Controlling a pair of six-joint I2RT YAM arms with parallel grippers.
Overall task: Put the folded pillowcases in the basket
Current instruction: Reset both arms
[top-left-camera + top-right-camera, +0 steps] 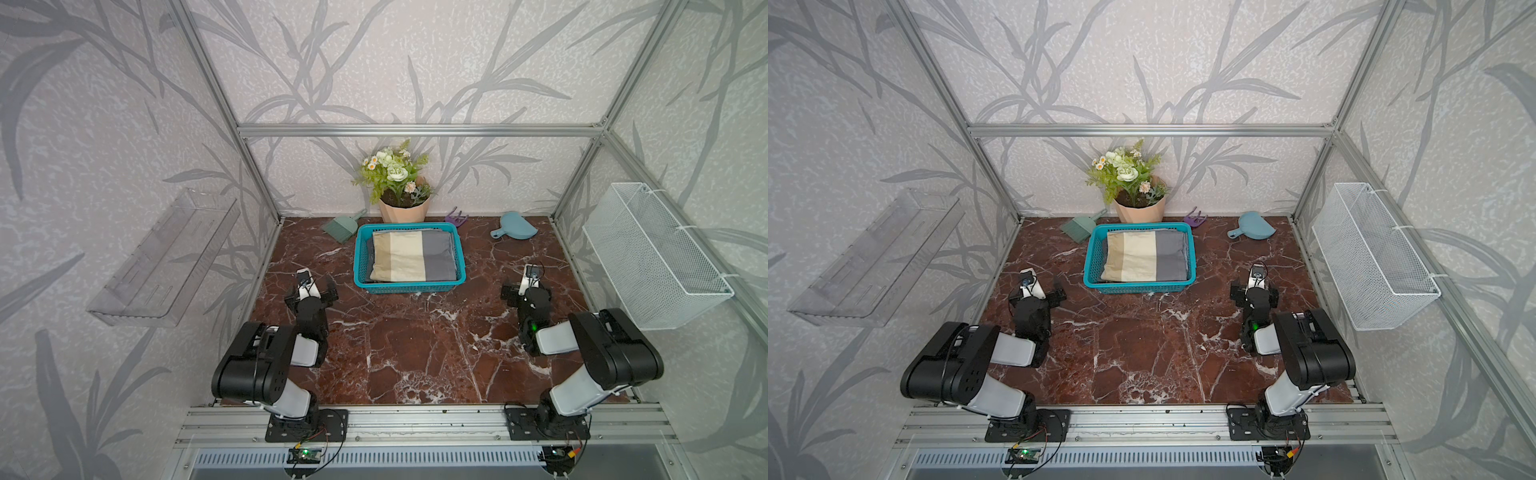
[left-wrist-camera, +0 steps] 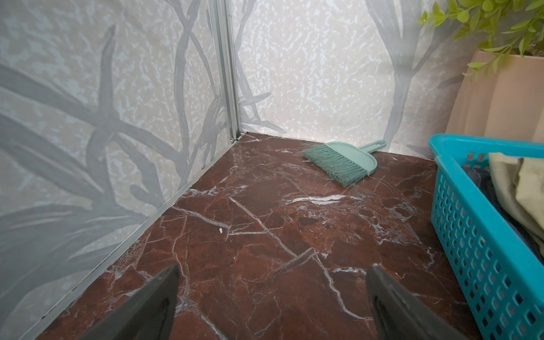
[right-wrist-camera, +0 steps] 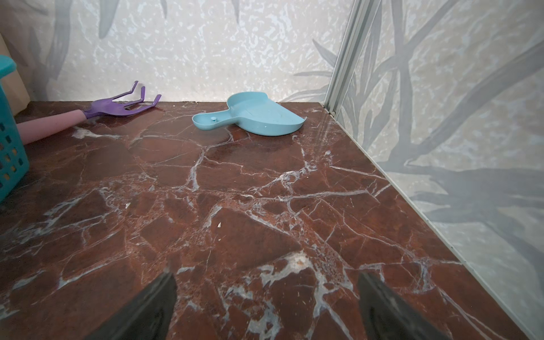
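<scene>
- The folded pillowcase [image 1: 409, 255] is lying flat inside the basket [image 1: 409, 287], toward the back middle of the table [image 1: 415, 353]. It's soft cloth in wide tan, cream and grey bands.
- The basket is teal plastic, rectangular and shallow, with lattice sides full of little square holes.
- In the left wrist view there's darker fabric along the basket's edge, under the tan layer. Can't really tell if that's the same piece of cloth.
- The left fingers [image 2: 153, 300] are spread wide with nothing between them, over bare table off to the basket's left.
- The right fingers [image 3: 147, 306] are the same: wide apart, empty, off to the basket's right.
- The table has a glossy dark-red marble look with white veins.
- Along the back wall:
  - a mint brush [image 2: 341, 163] with stiff bristles
  - a peach faceted flower pot [image 1: 403, 210]
  - a purple plastic rake [image 3: 117, 107] with a pink handle
  - a smooth light-blue scoop [image 3: 259, 117]
</scene>
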